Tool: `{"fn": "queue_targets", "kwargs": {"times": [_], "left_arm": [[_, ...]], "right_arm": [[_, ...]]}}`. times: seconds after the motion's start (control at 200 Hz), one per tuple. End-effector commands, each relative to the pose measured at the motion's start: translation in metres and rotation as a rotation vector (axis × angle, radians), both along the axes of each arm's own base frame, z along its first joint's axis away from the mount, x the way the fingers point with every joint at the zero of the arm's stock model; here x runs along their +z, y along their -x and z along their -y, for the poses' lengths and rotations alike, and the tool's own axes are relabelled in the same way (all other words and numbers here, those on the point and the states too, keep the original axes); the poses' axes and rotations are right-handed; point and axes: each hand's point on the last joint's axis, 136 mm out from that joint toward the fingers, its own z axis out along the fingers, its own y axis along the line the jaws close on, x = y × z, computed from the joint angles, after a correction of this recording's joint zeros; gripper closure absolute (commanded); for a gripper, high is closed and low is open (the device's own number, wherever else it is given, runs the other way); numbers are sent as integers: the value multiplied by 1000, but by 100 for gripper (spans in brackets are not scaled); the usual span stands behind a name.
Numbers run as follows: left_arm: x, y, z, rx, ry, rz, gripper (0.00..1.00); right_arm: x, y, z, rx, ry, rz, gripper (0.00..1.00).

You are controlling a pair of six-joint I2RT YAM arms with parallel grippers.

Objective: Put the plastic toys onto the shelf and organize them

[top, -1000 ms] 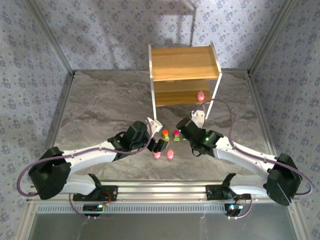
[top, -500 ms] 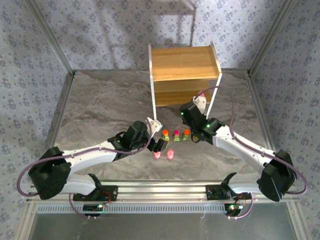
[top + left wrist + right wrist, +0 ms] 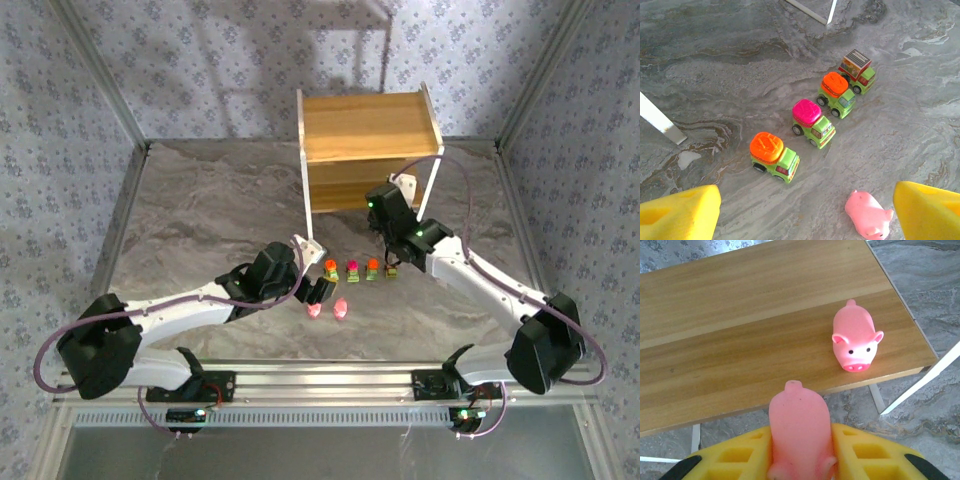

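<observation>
1. Just in front of the shelf's (image 3: 740, 340) lower board, the right gripper (image 3: 800, 455) had its yellow pads (image 3: 865, 452) closed narrowly on a pink pig (image 3: 799, 420), tail toward the shelf.
2. On that lower board, near its right front corner, another pig (image 3: 854, 342) already stood, snout facing away from the shelf.
3. The step in hand looked to be the delivery of the second pig. The next move would call for carrying it in over the board's front edge, lowering it to the wood beside the standing pig without knocking it, then parting the pads.
4. Farther from the shelf, on the table in front of it, four trucks (image 3: 812, 122) stood in a row, with two more pigs (image 3: 340, 309) beyond them, so most of the task seemed undone.
5. Beyond that row from the shelf, the left gripper (image 3: 805, 225) hung with its jaws wide apart, gripping nothing; one table pig (image 3: 867, 215) lay below, close to one pad.
6. No brand, label or readable writing showed; the brown-topped truck (image 3: 856, 70) bore a striped pattern and a coloured picture.
</observation>
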Motion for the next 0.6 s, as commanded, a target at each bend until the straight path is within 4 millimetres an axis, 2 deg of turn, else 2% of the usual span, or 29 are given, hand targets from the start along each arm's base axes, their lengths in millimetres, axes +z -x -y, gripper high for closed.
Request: {"fn": "queue_targets", "kwargs": {"times": [0.0,0.595], "left_arm": [[10,-1,4,-4,26,22,11],[8,-1,4,-3,17,22,11]], "right_arm": [[8,-9,-1,12,5,8,68],[0,-32,-6,7,2,7,67]]}}
